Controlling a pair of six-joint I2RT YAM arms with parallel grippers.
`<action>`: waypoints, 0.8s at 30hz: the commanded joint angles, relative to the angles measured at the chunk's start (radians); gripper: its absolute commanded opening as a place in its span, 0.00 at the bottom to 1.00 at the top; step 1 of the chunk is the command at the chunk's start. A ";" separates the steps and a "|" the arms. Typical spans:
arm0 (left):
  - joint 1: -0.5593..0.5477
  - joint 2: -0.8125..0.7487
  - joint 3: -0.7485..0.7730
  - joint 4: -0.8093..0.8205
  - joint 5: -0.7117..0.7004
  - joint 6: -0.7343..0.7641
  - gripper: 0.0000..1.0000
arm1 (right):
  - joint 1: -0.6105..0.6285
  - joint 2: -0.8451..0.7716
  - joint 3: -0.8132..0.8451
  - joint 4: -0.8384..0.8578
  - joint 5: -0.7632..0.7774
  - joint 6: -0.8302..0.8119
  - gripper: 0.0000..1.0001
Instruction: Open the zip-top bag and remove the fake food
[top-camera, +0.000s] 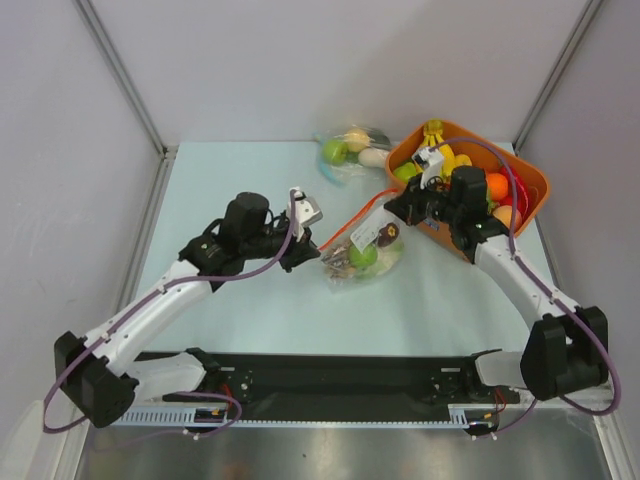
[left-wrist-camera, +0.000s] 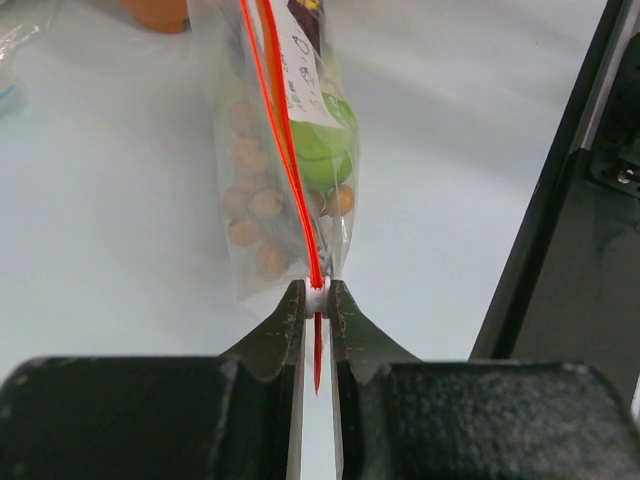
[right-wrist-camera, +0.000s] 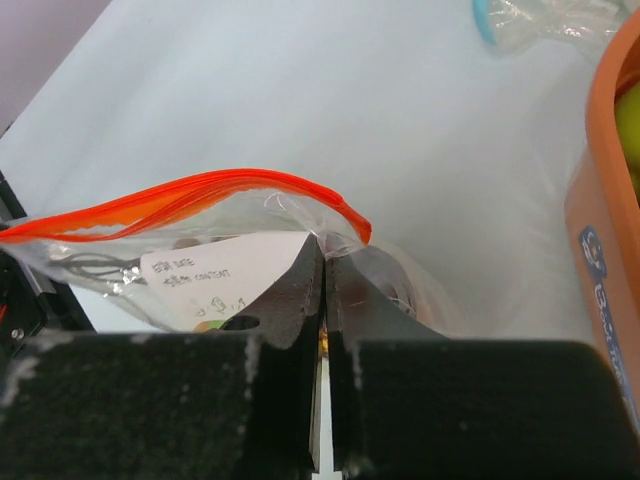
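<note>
The left gripper (left-wrist-camera: 317, 292) was clenched on one end of the orange-red zip strip (left-wrist-camera: 283, 130). The right gripper (right-wrist-camera: 323, 252) pinched the clear plastic just below the strip's other end. Between them hung the zip-top bag (top-camera: 362, 256), its strip stretched from one gripper to the other over the middle of the pale table (top-camera: 250, 170). The fake food (left-wrist-camera: 322, 160), a green piece and brownish ones, sat inside the bag. Beyond the right gripper stood an orange bin (top-camera: 532, 182) of toy fruit, with another clear bag (top-camera: 350, 152) beside it.

The label (right-wrist-camera: 200, 270) on the zip-top bag (right-wrist-camera: 110, 252) is illegible.
</note>
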 joint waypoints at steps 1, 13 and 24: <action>0.009 -0.102 -0.045 0.006 -0.059 -0.063 0.00 | 0.036 0.064 0.103 0.038 0.109 -0.025 0.00; 0.007 -0.303 -0.151 -0.028 -0.128 -0.167 0.00 | 0.098 0.324 0.328 0.058 0.246 0.004 0.00; -0.079 -0.238 -0.211 0.205 -0.144 -0.288 0.00 | 0.127 0.295 0.405 -0.153 0.400 0.091 0.24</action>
